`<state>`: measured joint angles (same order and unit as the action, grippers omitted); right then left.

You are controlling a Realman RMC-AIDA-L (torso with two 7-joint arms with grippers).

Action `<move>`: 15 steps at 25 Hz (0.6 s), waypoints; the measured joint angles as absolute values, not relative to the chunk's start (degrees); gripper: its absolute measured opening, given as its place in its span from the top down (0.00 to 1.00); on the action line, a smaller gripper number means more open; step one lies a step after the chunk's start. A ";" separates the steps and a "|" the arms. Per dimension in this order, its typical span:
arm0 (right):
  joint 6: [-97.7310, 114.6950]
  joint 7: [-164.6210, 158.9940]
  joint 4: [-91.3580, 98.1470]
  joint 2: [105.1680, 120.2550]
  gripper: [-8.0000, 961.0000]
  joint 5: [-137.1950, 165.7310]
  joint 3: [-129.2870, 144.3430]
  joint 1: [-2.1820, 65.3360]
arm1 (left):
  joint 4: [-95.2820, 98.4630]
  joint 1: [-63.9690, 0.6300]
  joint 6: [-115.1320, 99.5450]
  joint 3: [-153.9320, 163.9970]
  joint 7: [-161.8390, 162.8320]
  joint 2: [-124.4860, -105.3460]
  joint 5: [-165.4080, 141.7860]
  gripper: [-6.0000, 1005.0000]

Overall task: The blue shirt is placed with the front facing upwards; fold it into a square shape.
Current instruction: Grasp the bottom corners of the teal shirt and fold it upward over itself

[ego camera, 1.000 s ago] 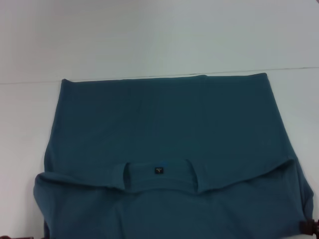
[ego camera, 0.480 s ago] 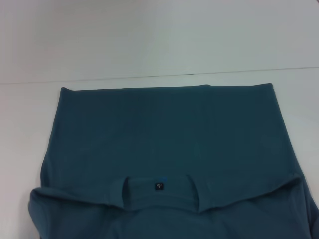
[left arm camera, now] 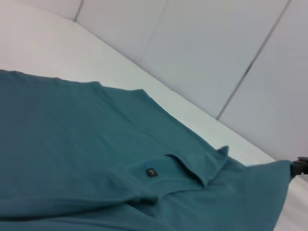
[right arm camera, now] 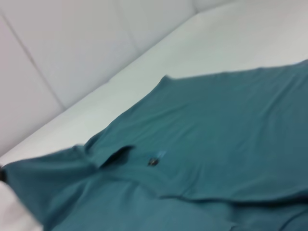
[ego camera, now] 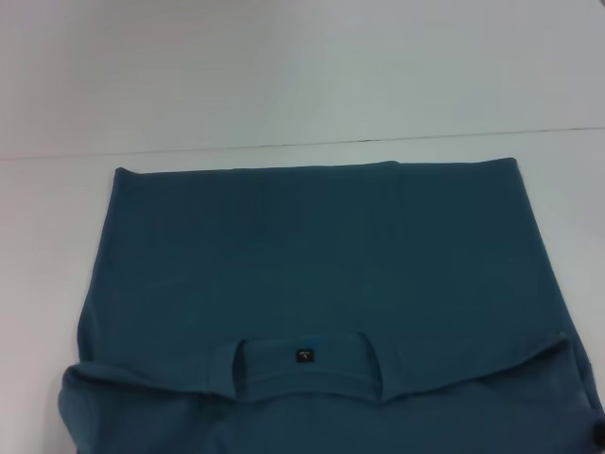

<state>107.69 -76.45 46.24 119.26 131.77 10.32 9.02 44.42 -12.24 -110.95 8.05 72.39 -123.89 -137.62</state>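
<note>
Shirt half-folded, grippers barely in shot

I've got the blue shirt (ego camera: pixel 312 255) spread over the white table (ego camera: pixel 284 76), neck label (ego camera: pixel 303 356) at 6 o'clock. Right gripper (left arm camera: pixel 299 168) pinches its corner at 4 o'clock; the left gripper (right arm camera: pixel 2 174) I can't tell.

Blue shirt (ego camera: pixel 312 255) flat on table (ego camera: pixel 284 76); neck label (ego camera: pixel 303 356) near-centre, collar twd robot.
</note>
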 joint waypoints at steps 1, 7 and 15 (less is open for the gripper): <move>107.26 -76.44 46.23 119.31 0.90 131.73 9.25 9.42 | 44.14 -12.33 -110.74 7.59 72.40 -123.86 -137.62 0.98; 106.76 -76.42 46.06 119.52 0.89 131.58 7.22 10.80 | 43.00 -12.94 -109.71 5.32 72.51 -123.64 -137.32 0.98; 106.46 -76.93 45.31 119.43 0.89 130.43 4.61 12.84 | 41.69 -14.19 -109.07 0.10 74.60 -123.12 -134.49 0.98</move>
